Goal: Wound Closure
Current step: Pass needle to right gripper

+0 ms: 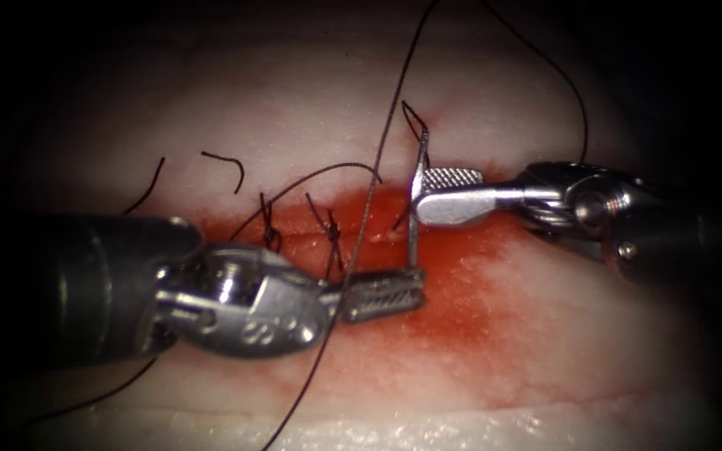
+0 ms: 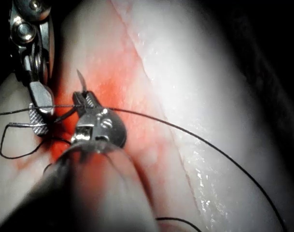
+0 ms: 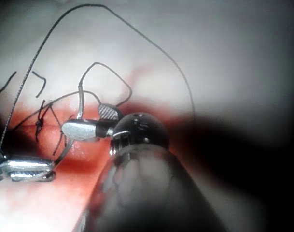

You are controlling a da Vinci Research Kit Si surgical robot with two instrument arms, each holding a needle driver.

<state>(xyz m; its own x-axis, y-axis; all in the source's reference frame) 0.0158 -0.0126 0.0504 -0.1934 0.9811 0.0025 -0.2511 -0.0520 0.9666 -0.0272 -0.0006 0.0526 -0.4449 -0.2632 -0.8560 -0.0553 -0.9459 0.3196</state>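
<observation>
Your left claw [image 1: 390, 294] is clamped on the needle [image 1: 412, 242] near one end, just below the cut [image 1: 353, 238]. From there the needle rises steeply, clear of the tissue [image 1: 545, 351], and passes between the parted jaws of your right claw [image 1: 434, 194], which have not closed on it. The needle's other end sits above that claw, where the thread [image 1: 378, 159] leaves it. Knotted stitches [image 1: 333, 238] cross the cut left of the needle, amid red fluid [image 1: 461, 284].
</observation>
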